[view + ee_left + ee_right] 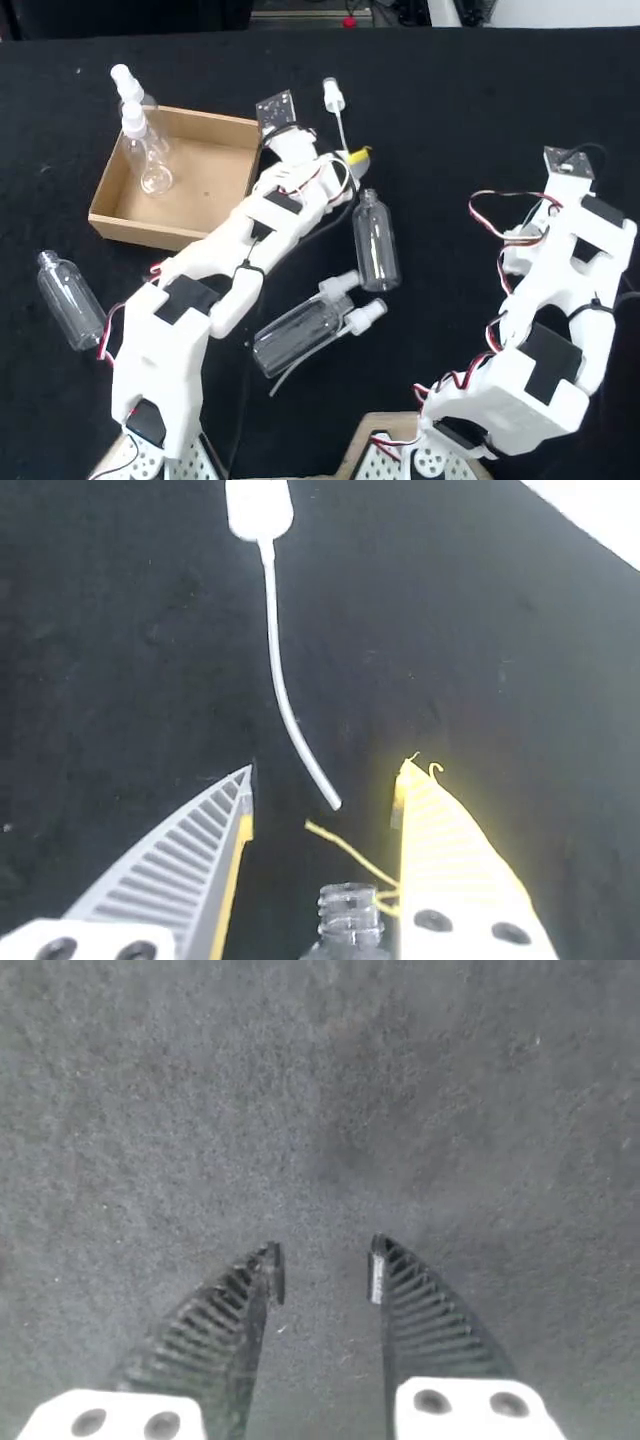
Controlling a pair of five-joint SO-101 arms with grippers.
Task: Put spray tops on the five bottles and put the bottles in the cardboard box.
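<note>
A loose white spray top [334, 97] [258, 510] lies on the black cloth, its thin tube [288, 705] running toward my left gripper [352, 158] [325, 780]. That gripper is open, with nothing held. Just behind its fingers lies an uncapped clear bottle [375, 240], whose neck [348, 915] shows between them. The cardboard box [218, 128] sits at the far left with two topped bottles [148, 158] in it. One more topped bottle and another loose spray top lie side by side at the centre. Another uncapped bottle [70, 300] lies at the left edge. My right gripper [325, 1260] hangs open over bare cloth.
The right arm [550, 310] is folded back at the right side of the table. The left arm [230, 260] stretches diagonally past the box's near corner. Black cloth covers the whole table.
</note>
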